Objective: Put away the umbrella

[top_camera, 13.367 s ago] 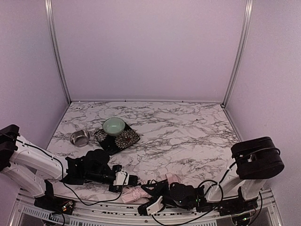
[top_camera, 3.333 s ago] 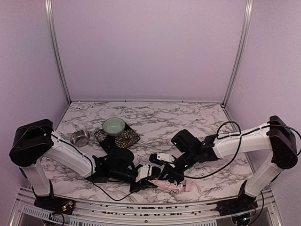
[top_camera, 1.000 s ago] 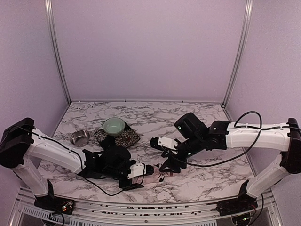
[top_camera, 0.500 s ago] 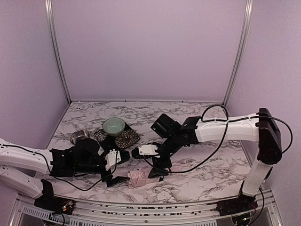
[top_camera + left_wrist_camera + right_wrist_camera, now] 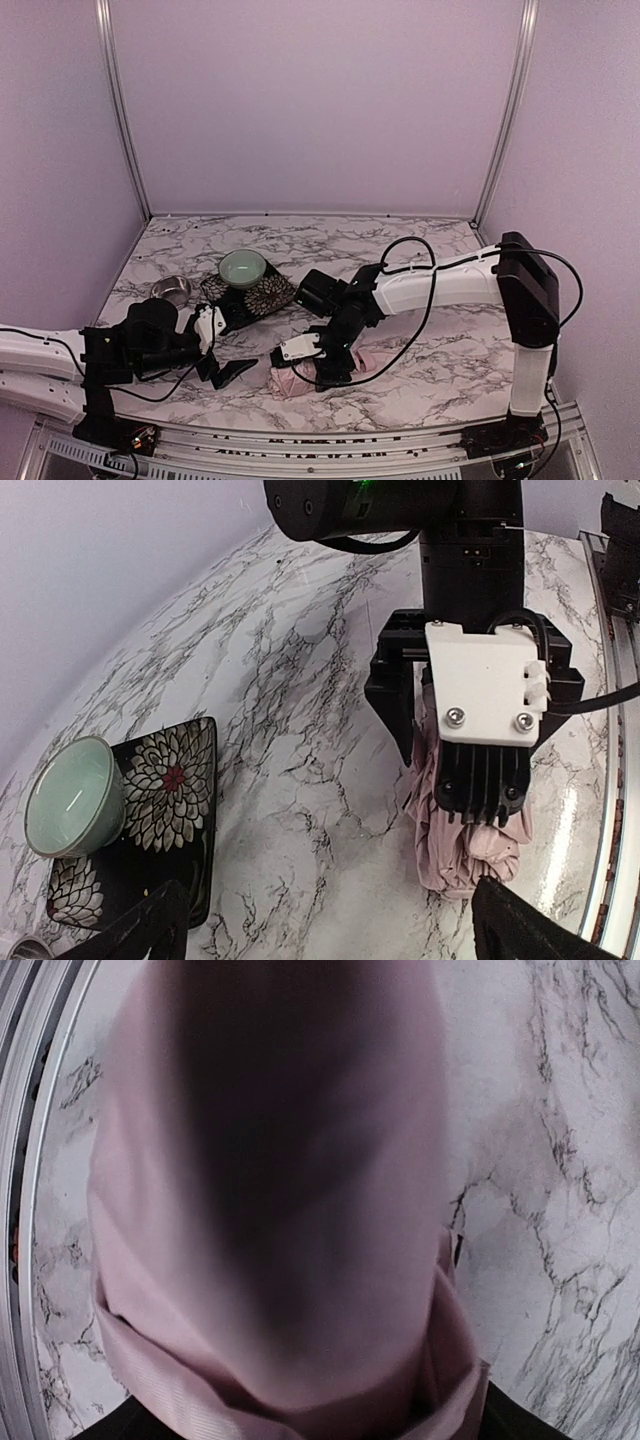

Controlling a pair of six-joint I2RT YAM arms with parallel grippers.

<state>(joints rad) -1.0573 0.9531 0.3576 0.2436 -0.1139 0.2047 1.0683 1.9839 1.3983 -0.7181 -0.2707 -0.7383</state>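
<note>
The umbrella (image 5: 288, 380) is a bundle of crumpled pale pink fabric lying on the marble near the front middle, with more pink fabric (image 5: 376, 355) showing to the right of the arm. My right gripper (image 5: 320, 372) points down onto it, jaws astride the bundle. In the right wrist view the umbrella (image 5: 280, 1210) fills the space between the fingers of my right gripper (image 5: 320, 1420). In the left wrist view the umbrella (image 5: 465, 840) sticks out under that gripper. My left gripper (image 5: 225, 370) is open and empty, left of the umbrella and apart from it; in its own view the left gripper (image 5: 330, 935) spreads wide.
A pale green bowl (image 5: 243, 268) stands on a dark floral mat (image 5: 262, 297) at the middle left, also seen in the left wrist view as the bowl (image 5: 68, 795) and mat (image 5: 165, 790). A small steel bowl (image 5: 172, 290) sits further left. The metal front rail (image 5: 612, 680) runs close by the umbrella.
My left gripper opened, let go of the umbrella and drew back to the left. My right arm moved a little toward the back, and its jaws opened wider around the bundle.
</note>
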